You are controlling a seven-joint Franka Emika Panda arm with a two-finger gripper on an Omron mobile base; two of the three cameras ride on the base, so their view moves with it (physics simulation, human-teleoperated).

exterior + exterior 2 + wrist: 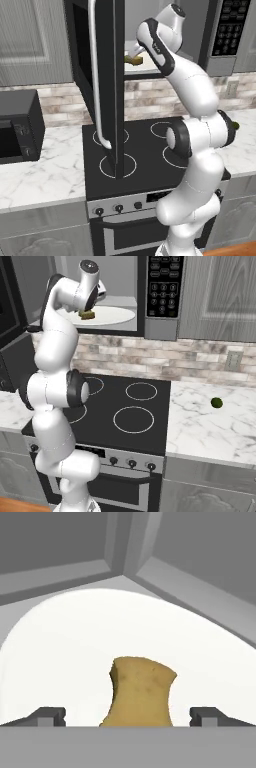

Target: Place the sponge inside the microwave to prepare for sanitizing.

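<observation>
Now sponge (141, 692) flat, long axis along gripper (128, 716)

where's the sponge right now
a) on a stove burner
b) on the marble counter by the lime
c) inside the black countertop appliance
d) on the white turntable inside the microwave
d: the sponge lies on the white turntable inside the microwave, between the fingertips of the open gripper.

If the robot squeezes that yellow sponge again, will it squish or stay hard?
Probably squish: the sponge looks pinched in at its middle between the open gripper tips, which suggests soft foam. It likely weighs little for its size. It shouldn't roll, since it is a blocky piece resting on the flat white turntable.
</observation>
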